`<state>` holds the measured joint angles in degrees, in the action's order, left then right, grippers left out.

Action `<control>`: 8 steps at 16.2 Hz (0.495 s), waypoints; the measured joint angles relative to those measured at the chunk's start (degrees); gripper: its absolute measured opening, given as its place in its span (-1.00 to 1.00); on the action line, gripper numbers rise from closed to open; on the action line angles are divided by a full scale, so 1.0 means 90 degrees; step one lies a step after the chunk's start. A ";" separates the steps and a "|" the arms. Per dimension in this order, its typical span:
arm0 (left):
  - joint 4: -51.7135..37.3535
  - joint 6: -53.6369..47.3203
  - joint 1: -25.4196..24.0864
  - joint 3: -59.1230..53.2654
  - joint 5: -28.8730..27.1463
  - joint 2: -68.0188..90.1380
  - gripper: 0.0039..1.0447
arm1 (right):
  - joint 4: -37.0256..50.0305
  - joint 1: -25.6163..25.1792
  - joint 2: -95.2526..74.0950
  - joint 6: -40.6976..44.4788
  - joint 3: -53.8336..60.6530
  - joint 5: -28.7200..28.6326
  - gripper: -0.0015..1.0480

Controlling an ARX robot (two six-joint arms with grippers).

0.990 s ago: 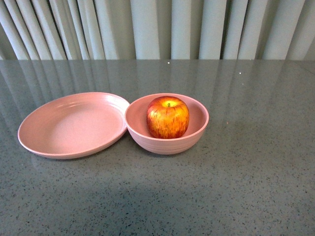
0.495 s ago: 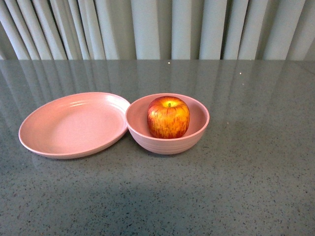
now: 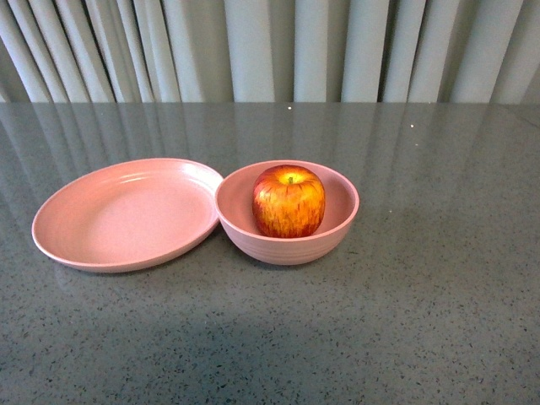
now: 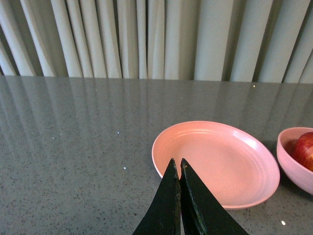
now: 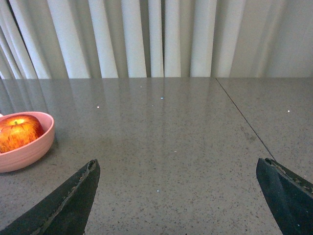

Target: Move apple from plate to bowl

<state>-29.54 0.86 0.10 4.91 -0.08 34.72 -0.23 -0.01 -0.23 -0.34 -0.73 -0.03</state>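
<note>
Grippers sit nearest: the left gripper (image 4: 177, 169) is closed on nothing, the right gripper (image 5: 178, 169) spread wide and empty. Judging the transfer done, both should hold clear of the bench (image 3: 422, 321). Beyond, the glossy red, yellow-streaked apple (image 3: 288, 200) rests upright in the bowl (image 3: 337, 232), beside the bare plate (image 3: 126, 213).

left gripper (image 4: 176, 169) closed, over table (image 4: 73, 147) | plate (image 4: 215, 161) bare | apple (image 4: 304, 149) in bowl (image 4: 293, 164)
</note>
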 joint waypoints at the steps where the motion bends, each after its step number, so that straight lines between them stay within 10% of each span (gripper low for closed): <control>1: 0.0131 -0.0002 -0.0005 -0.0075 0.0002 -0.0189 -0.98 | -0.0002 0.0000 0.0000 0.0000 0.0000 0.0002 0.87; 8: 0.0855 -0.0005 -0.0005 -0.0454 0.0007 -0.1382 -0.98 | -0.0005 0.0000 0.0000 0.0000 0.0000 0.0000 0.87</control>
<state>-21.85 0.82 0.05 0.82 -0.01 22.28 -0.27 -0.01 -0.23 -0.34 -0.73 -0.03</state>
